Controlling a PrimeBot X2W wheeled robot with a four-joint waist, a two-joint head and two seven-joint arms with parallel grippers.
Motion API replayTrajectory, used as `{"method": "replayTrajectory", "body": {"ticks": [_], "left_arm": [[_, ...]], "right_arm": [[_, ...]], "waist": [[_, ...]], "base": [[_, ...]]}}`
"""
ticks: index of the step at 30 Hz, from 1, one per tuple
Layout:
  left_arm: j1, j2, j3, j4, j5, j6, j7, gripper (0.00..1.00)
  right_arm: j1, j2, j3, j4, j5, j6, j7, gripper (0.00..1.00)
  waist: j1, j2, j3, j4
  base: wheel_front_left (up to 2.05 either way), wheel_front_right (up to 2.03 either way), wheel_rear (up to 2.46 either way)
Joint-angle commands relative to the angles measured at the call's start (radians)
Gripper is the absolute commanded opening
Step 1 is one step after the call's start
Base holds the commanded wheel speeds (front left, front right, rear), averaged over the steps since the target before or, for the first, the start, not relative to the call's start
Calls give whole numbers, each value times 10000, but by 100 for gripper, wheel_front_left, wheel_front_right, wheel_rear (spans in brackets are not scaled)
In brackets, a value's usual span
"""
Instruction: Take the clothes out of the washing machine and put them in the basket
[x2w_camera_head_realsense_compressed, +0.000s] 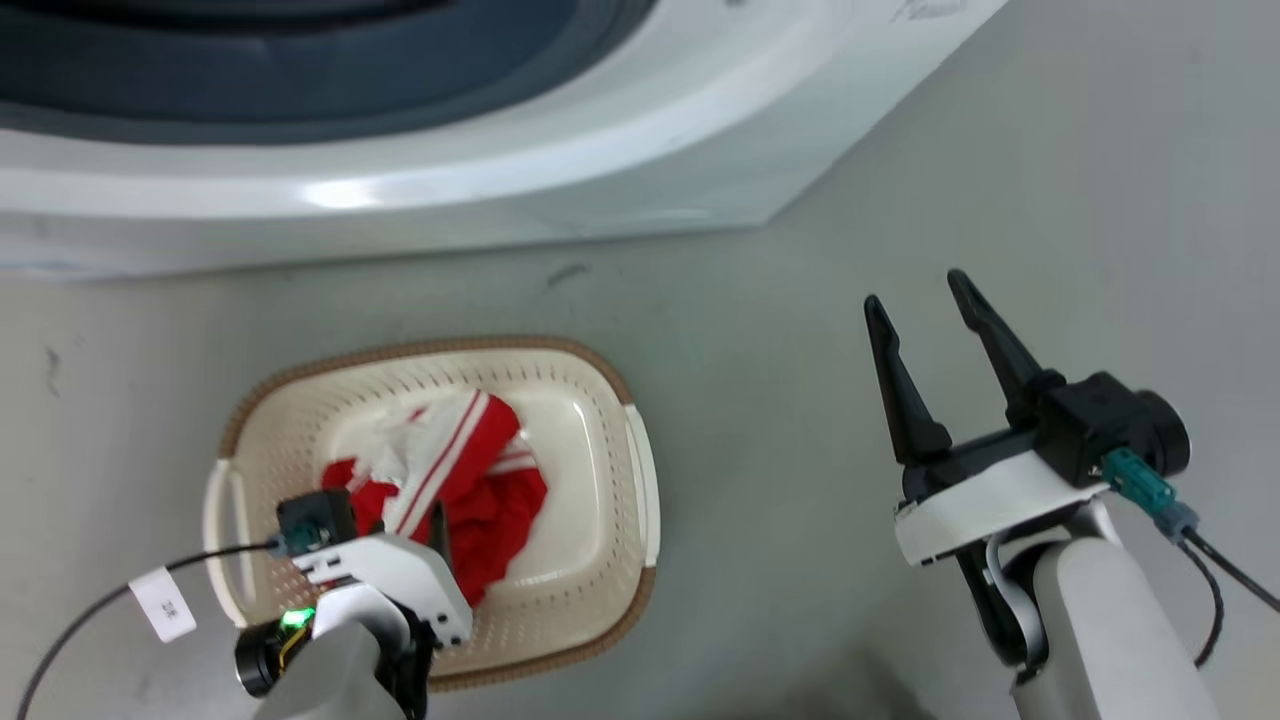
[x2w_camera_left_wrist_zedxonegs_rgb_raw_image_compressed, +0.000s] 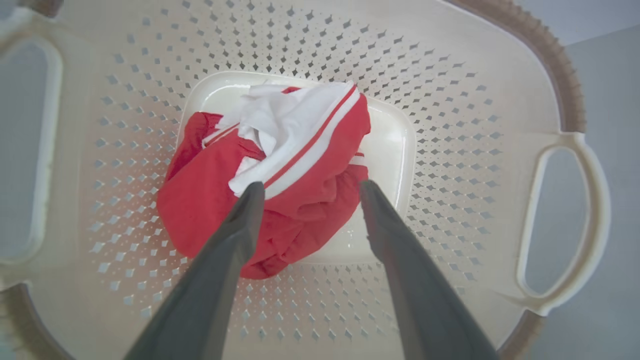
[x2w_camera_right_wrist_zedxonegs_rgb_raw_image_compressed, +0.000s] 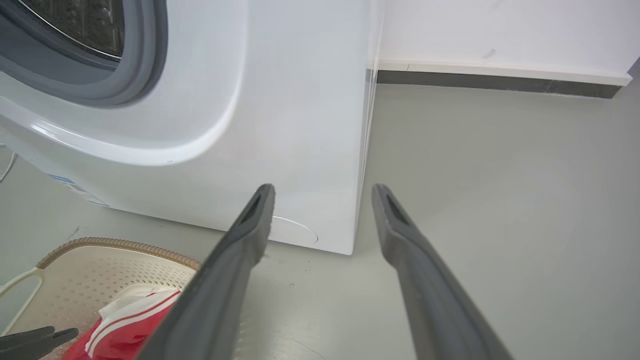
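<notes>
So the clothes (x2w_camera_left_wrist_zedxonegs_rgb_raw_image_compressed: 270, 170) are sitting in the basket (x2w_camera_head_realsense_compressed: 280, 430), one crumpled red pile with a white panel and striped trim on top. It lies on the basket's flat base, a bit closer to the left handle side than the right. The basket is on the floor (x2w_camera_head_realsense_compressed: 780, 400), just in front of the washing machine (x2w_camera_head_realsense_compressed: 600, 150).

The left gripper (x2w_camera_left_wrist_zedxonegs_rgb_raw_image_compressed: 310, 186) hangs right over the basket with its fingers (x2w_camera_left_wrist_zedxonegs_rgb_raw_image_compressed: 240, 225) spread wide and pointing down at the pile. They aren't clamped on anything. In the left wrist view the tips reach past the near edge of the fabric, but I honestly can't tell if they touch it or float just above.

The right gripper (x2w_camera_head_realsense_compressed: 913, 288) is off over bare floor, well apart from the basket's right edge. Its fingers are also spread and hold nothing. In its own wrist view they point toward the machine's bottom front corner, with the grey porthole rim (x2w_camera_right_wrist_zedxonegs_rgb_raw_image_compressed: 140, 60) up in the top left.
</notes>
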Motion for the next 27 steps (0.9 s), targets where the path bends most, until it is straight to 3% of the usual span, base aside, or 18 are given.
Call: {"method": "replayTrajectory", "body": {"ticks": [1, 11, 27], "left_arm": [[355, -38, -41, -265, 125, -47, -70, 100], [2195, -252, -41, -2202, 884, -59, -63, 100], [3317, -362, 661, -7409, 2477, 227, -54, 100]], "right_arm": [[234, -2, -73, 79, -32, -7, -17, 100], [1200, -2, -593, 78, -126, -7, 315, 100], [2014, -2, -1197, -779, -332, -7, 836, 100]], "waist": [[-1, -1, -1025, 214], [-1, -1, -3245, 519], [-1, -1, -4421, 841]], "base": [[0, 0, 0], [0, 0, 0], [0, 0, 0]]}}
